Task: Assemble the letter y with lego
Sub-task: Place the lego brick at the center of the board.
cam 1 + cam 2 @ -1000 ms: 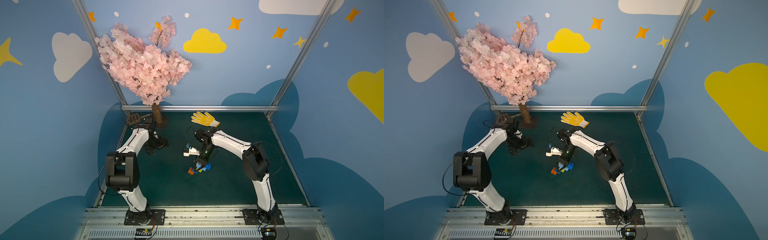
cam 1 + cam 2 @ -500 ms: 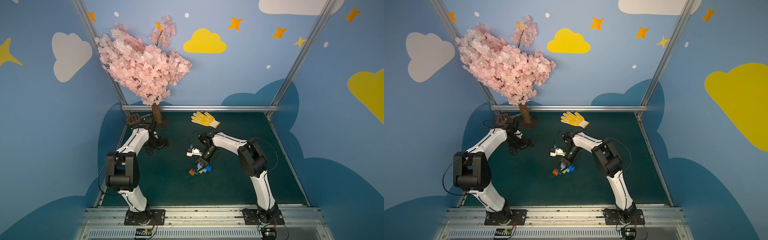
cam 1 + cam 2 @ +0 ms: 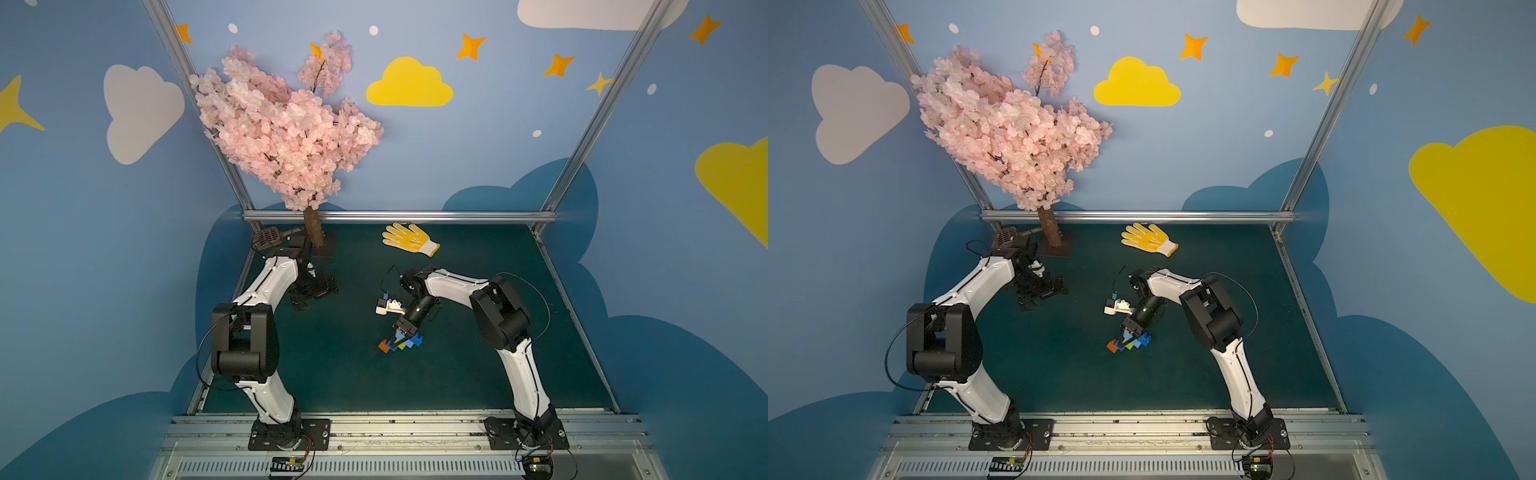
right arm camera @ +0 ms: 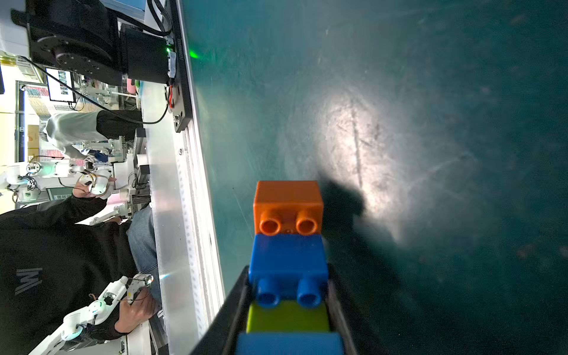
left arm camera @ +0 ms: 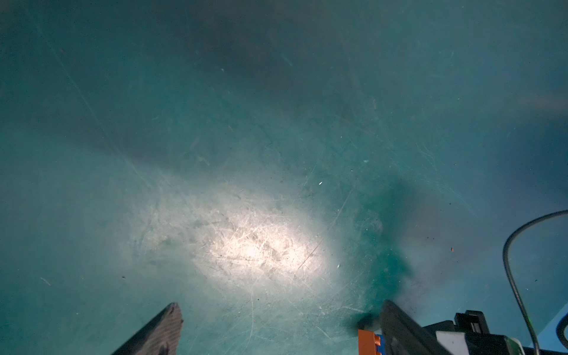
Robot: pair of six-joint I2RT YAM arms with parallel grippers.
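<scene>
Since a second ago, the right arm (image 3: 457, 286) has been folded slightly inward, with its elbow drawn toward the middle of the tabletop (image 3: 478, 374) and its wrist brought closer to the bricks. The left arm (image 3: 266, 286) has been left unmoved, and the bricks have hardly been shifted.

The step in hand is judged to be the final seating or setting down of a nearly finished letter y (image 3: 401, 343). For the next move, the letter would need to be laid flat and the grip eased off without the stem being dragged.

The right arm is bent over the tabletop's middle, its wrist angled down toward the front rail. The left arm is reached toward the back left, well apart from the work. The left end effector (image 3: 313, 293) is spread wide and holds nothing. The right end effector (image 4: 289, 310) is clamped on the letter's stem near the tabletop's middle; whether the letter rests on the surface cannot be told.

In the right wrist view the stem is seen joined in a row: the light blue bar (image 4: 289, 344), lime green brick (image 4: 287, 318), dark blue brick (image 4: 287, 258) and orange brick (image 4: 287, 199). The letter's two arms are hidden.
</scene>
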